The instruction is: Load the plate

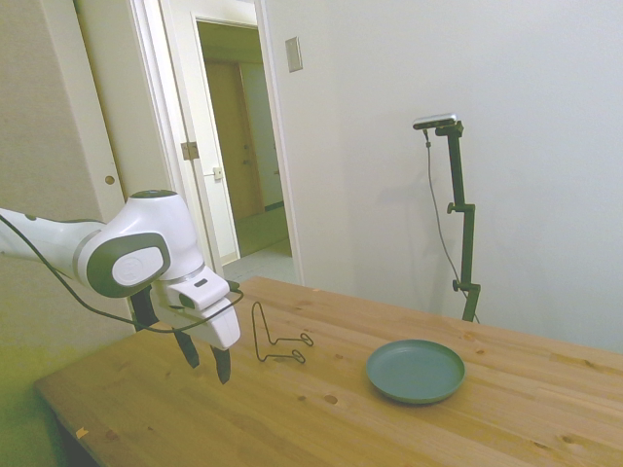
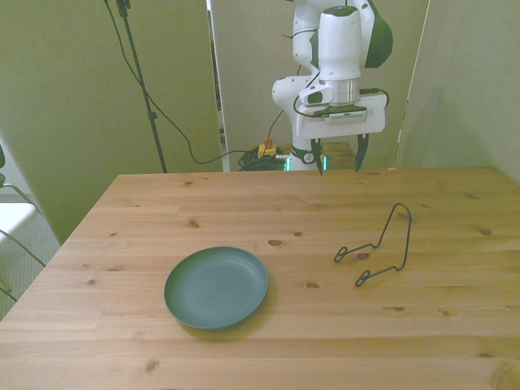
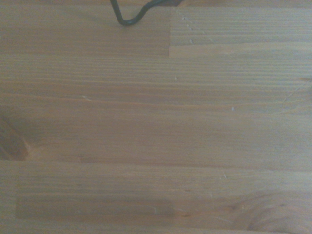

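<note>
The round teal-green plate [image 1: 416, 370] [image 2: 216, 286] lies flat and empty on the wooden table [image 2: 244, 211]. A thin black wire stand [image 1: 275, 337] [image 2: 380, 249] stands upright to the front view's right of it. My gripper [image 1: 204, 357] [image 2: 336, 156] hovers above the table's far edge, open, with nothing between its dark fingers. It is well apart from both the plate and the stand. The wrist view shows bare wood and a small bend of the wire stand [image 3: 130, 14].
A doorway and walls lie beyond the table. Cables and a small red-and-yellow object [image 2: 266, 149] sit on a wooden surface behind the table's far edge.
</note>
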Tool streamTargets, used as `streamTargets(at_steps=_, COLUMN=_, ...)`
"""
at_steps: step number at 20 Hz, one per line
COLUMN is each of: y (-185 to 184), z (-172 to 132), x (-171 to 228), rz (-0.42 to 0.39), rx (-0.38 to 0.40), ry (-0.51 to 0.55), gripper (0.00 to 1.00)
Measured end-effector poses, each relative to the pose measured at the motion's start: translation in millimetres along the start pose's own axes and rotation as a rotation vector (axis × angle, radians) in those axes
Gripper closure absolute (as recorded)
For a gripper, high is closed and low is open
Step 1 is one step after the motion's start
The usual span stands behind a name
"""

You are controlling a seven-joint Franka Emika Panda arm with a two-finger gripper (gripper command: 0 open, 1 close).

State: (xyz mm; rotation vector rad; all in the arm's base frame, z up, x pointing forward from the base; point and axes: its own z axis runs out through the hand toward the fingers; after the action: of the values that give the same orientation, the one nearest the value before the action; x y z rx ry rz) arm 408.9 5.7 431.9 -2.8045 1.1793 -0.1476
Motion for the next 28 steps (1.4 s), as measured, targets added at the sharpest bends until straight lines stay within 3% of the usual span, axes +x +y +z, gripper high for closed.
streamTargets(at_steps=3, y=0, z=0, x=2, rz=-0.004, rx=-0.003, ry=0.006, gripper=0.0)
streamTargets(at_steps=8, y=-4, z=4, x=19, rz=-0.044, rx=-0.063, ry=0.114, gripper=0.0)
streamTargets(at_steps=16, y=21, z=11, x=111, rz=-0.083, rx=-0.15, ry=0.283, gripper=0.0)
streamTargets(at_steps=20, y=41, z=25, x=157, rz=-0.185, rx=-0.18, ry=0.268, gripper=0.0)
streamTargets(at_steps=23, y=48, z=25, x=196, rz=-0.209, rx=-0.195, ry=0.277, gripper=0.0)
streamTargets(at_steps=28, y=39, z=18, x=212, rz=-0.349, rx=-0.221, ry=0.327, gripper=0.0)
